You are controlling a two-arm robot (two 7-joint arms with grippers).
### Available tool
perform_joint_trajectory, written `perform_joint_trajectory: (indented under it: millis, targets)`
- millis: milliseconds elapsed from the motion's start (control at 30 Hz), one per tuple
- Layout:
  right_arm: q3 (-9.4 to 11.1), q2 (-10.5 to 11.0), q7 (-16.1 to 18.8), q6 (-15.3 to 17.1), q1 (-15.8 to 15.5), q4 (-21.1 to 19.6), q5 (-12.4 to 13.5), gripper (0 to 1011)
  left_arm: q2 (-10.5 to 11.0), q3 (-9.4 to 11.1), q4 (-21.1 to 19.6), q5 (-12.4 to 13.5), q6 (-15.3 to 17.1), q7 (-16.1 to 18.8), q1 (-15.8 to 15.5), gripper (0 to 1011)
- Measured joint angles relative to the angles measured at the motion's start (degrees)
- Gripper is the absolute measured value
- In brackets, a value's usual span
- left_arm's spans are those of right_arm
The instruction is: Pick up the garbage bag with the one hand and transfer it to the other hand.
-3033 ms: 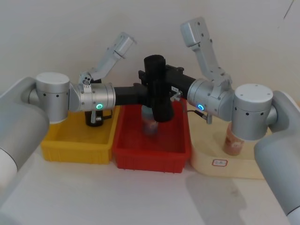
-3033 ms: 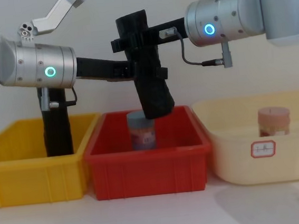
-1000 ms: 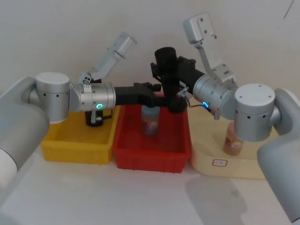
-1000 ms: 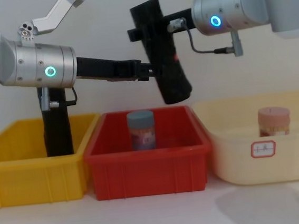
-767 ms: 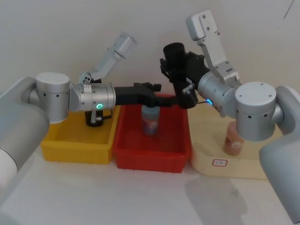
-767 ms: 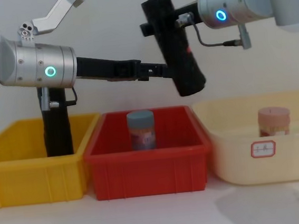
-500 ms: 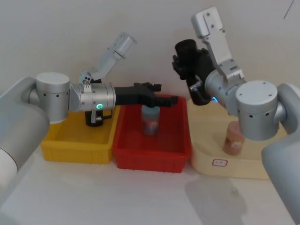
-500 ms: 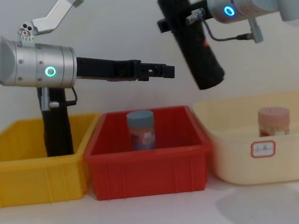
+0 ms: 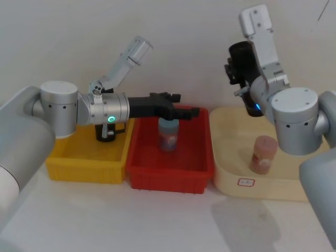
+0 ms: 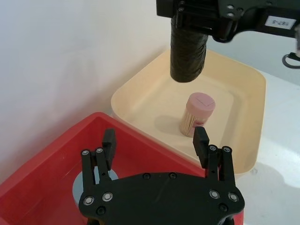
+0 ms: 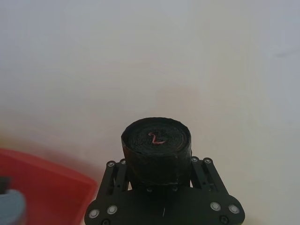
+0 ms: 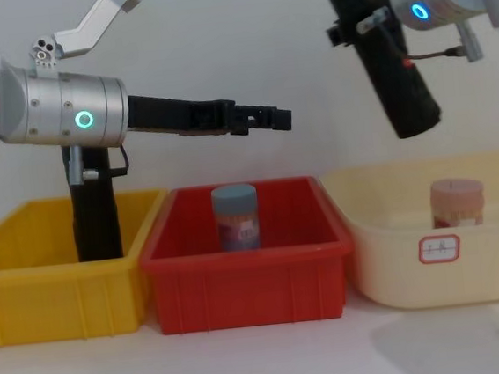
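Observation:
The garbage bag (image 12: pixel 389 59), a thick black roll, hangs tilted in the air over the cream bin (image 12: pixel 398 261). My right gripper (image 12: pixel 362 26), on the arm with the blue ring, is shut on its upper part. The left wrist view shows the bag (image 10: pixel 187 51) hanging above a pink can, and the right wrist view shows its round end (image 11: pixel 157 140) between the jaws. My left gripper (image 12: pixel 283 119), on the arm with the teal ring, reaches out level above the red bin (image 12: pixel 250 280). It stands open with nothing between its fingers, well apart from the bag.
A yellow bin (image 12: pixel 56 285) at the left holds a slim black cylinder roll (image 12: pixel 95 211). A blue-grey can (image 12: pixel 236 216) stands in the red bin. A pink can (image 12: pixel 457 202) stands in the cream bin. A white wall rises close behind the bins.
Both grippers held the bag over the red bin. The left one let go and stayed put; the right one carried the bag up and rightward to above the cream bin.

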Motion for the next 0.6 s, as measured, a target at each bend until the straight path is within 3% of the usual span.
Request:
perform_joint_trajectory:
  millis: [400,600]
  targets:
    - [6.2,-1.3,-6.8,2.3,0.9,3.6,-0.4,537,0.0,0.0,0.0,0.0,0.0,0.0,0.0,1001]
    - [8.7,-1.6,-8.1,2.3,1.6,6.0,0.3,537,0.0,0.0,0.0,0.0,0.0,0.0,0.0,1001]
